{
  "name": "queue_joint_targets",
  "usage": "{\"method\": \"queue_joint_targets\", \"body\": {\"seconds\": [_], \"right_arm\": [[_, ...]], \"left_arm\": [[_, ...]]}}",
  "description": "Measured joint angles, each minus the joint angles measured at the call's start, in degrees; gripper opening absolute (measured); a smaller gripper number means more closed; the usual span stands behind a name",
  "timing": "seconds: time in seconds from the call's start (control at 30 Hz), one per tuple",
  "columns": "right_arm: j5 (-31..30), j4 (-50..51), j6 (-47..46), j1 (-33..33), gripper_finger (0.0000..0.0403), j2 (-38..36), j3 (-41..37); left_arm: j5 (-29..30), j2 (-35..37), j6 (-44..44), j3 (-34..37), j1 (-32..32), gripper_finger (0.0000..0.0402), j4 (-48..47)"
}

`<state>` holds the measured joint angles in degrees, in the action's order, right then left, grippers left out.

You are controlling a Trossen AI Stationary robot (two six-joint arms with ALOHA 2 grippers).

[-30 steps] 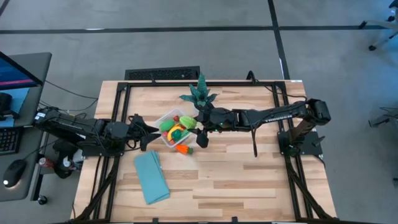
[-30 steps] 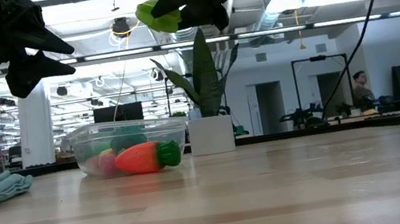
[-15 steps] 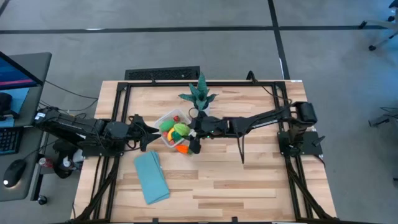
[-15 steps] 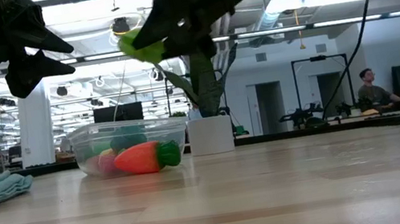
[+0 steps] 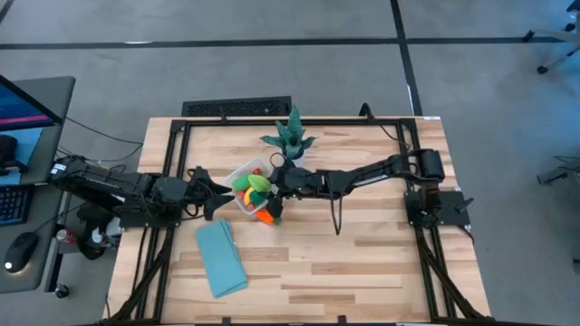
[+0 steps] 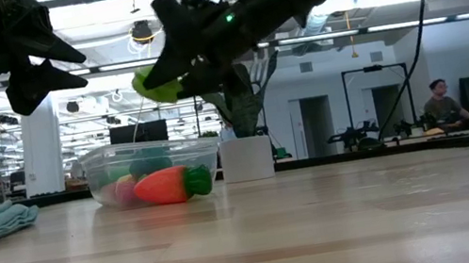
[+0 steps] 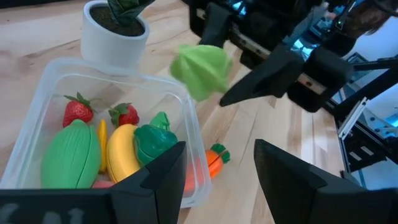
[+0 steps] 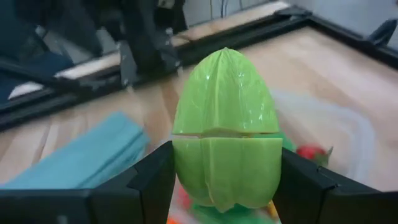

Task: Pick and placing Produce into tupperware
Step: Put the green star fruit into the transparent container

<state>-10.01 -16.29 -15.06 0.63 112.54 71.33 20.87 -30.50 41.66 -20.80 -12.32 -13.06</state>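
While my right gripper (image 5: 268,186) stays clamped across the pale-green lettuce (image 8: 225,127) above the tupperware (image 7: 118,93) — light, rigid, glossy, likely slippery — mid-body hold suits it. Left gripper (image 7: 214,171) waits left, fingers apart.

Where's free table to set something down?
Bare wood right of the tupperware, under the right arm, and along the near edge right of the blue cloth. Crowded at the tupperware: plant, carrot, right gripper holding lettuce; left gripper alongside.
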Motion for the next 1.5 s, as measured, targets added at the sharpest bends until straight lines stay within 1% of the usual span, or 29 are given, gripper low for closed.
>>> {"method": "queue_joint_targets", "body": {"seconds": [0.07, 0.17, 0.3, 0.37, 0.5, 0.57, 0.77, 1.17, 1.5], "right_arm": [[-0.4, 1.5, 0.0, -0.5, 0.0218, 0.3, 0.0], [-0.5, 0.0, -0.1, -1.1, 0.0217, 1.5, 1.6], [-0.6, 1.7, -0.1, -1.8, 0.0214, 2.5, 1.9], [-0.6, 0.1, -0.1, -1.9, 0.0214, 3.2, 2.9], [-0.5, 1.6, -0.1, -2.6, 0.0218, 3.7, 2.9], [-0.5, 0.2, -0.1, -2.9, 0.0218, 4.5, 3.5], [-0.4, 0.7, -1.7, -3.4, 0.0215, 5.6, 3.5], [-0.3, 1.2, -2.5, -3.4, 0.0218, 5.7, 3.4], [2.5, 0.5, -2.6, -3.3, 0.0242, 5.7, 3.4]], "left_arm": [[0.4, 0.0, -0.1, 0.0, 0.0, 0.0178, 0.0], [0.8, 0.0, -0.1, 0.0, 0.0, 0.0178, -0.2], [0.9, 0.0, -0.4, 0.0, 0.0, 0.0178, -0.2], [1.0, 0.0, -0.4, 0.0, 0.0, 0.0178, -0.4], [1.0, 0.0, -0.4, 0.0, 0.0, 0.0178, -0.5], [1.2, 0.0, -0.4, 0.0, 0.0, 0.0178, -0.4], [1.5, 0.0, -0.3, 0.0, 0.0, 0.0178, -0.4], [1.5, 0.0, 0.1, 0.0, 0.0, 0.0178, -0.4], [1.5, 0.0, 0.1, 0.0, 0.0, 0.0178, -0.4]]}}
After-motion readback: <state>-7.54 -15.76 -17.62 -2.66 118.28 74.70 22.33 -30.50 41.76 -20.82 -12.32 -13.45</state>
